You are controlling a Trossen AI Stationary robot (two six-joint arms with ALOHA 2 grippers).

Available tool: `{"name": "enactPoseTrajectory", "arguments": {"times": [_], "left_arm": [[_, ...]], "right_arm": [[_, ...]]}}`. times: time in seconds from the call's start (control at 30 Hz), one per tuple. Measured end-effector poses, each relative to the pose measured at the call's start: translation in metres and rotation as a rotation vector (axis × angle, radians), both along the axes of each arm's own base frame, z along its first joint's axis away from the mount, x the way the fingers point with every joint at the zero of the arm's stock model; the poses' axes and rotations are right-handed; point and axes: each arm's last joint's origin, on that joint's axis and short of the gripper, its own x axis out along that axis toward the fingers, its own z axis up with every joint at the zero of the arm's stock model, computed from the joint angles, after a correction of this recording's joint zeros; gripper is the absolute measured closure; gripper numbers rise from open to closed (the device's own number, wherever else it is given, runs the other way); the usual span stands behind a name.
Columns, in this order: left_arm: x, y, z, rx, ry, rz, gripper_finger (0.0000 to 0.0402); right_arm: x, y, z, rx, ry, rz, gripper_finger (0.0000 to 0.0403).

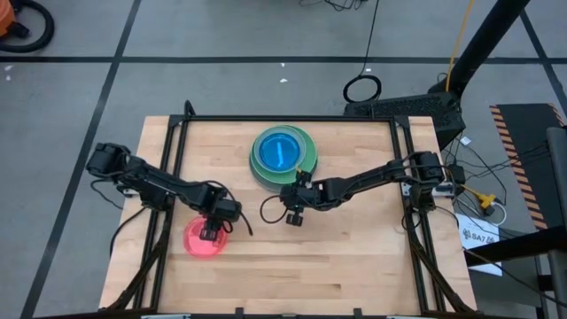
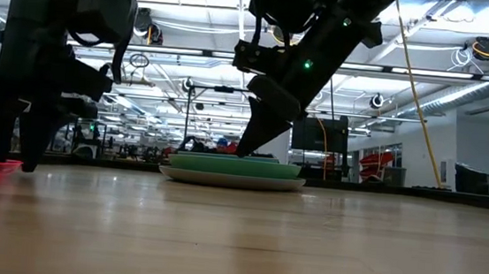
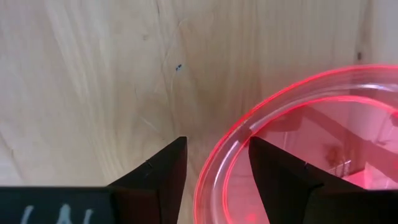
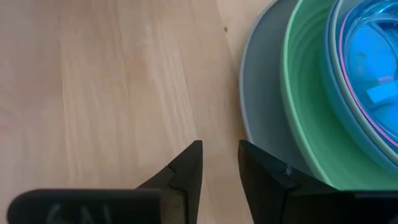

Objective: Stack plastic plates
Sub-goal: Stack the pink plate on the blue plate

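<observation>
The stack at upper centre is mostly built; 1 pink plate remains lower left, its rim between the wide left gripper fingers. Right gripper narrow, empty.

Overhead, table-level, two close wrist views

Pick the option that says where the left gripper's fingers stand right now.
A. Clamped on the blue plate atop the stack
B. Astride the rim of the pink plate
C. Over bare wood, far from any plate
B: in the left wrist view the left gripper has one finger outside and one inside the pink plate's rim.
</observation>
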Motion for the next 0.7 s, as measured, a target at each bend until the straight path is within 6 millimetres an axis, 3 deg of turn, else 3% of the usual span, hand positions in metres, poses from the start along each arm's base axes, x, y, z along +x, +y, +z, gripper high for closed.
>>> {"name": "enactPoseTrajectory", "arguments": {"times": [0.13,0.53,0.7], "left_arm": [[0.0017,-0.0004,-0.0028,0.0,0.004,-0.016,0.0235],[0.0013,-0.0004,-0.002,-0.003,0.003,-0.006,0.0364],[0.0013,-0.0004,-0.0017,-0.003,0.003,-0.003,0.0394]], "right_arm": [[-0.0003,0.0,-0.0002,0.0,0.004,0.0,0.0307],[-0.001,-0.0001,-0.0007,-0.001,0.013,0.0,0.0307],[-0.0013,-0.0001,-0.0009,-0.001,0.016,0.0,0.0307]]}}
